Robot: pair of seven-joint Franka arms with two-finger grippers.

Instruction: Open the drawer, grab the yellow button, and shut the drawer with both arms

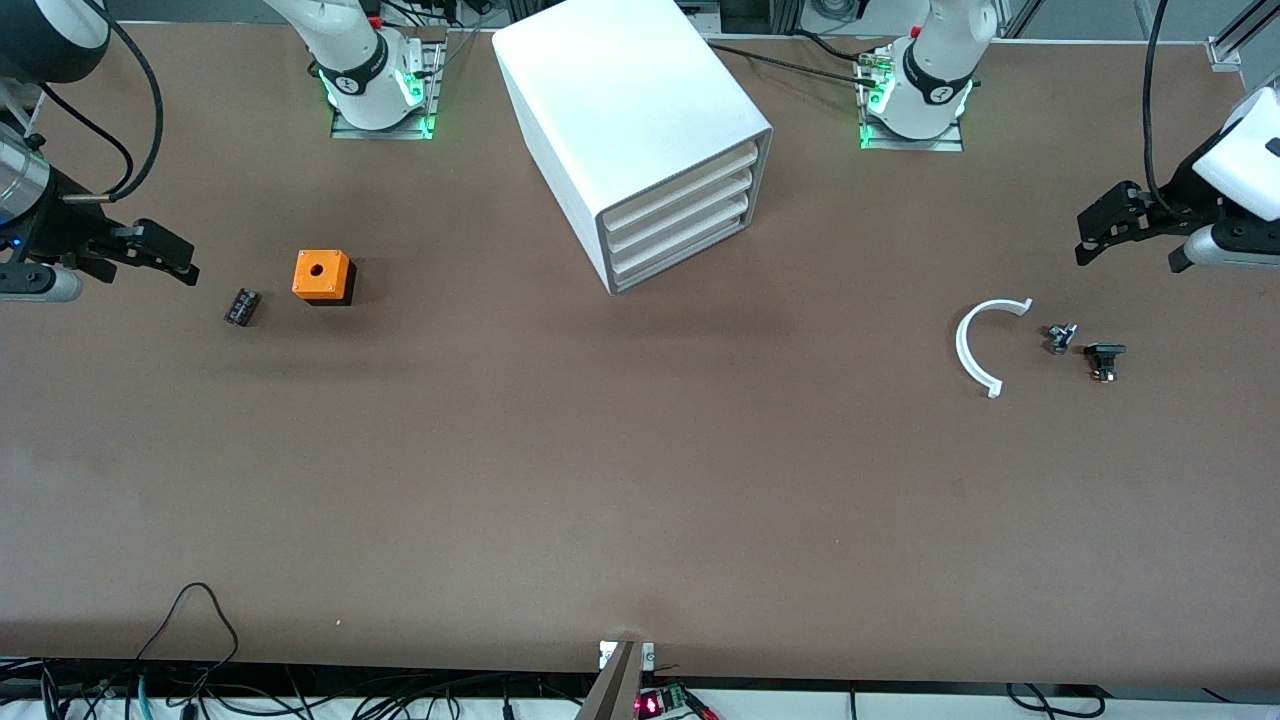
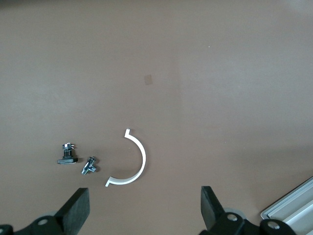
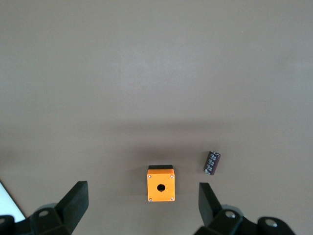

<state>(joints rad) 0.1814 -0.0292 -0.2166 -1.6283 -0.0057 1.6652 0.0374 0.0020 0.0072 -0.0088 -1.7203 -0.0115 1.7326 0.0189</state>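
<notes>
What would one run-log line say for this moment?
cabinet: all four drawers shut | button: unseen | left gripper: open, above table | right gripper: open, above table

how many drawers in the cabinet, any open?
4, stacked one above another in the white cabinet: top drawer, then and the lowest. All look shut.

One cabinet, four drawers, two arms.

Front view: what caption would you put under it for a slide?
Both grippers, left and right, wait open at the table's ends; the cabinet stands between them, its drawers shut.
</notes>
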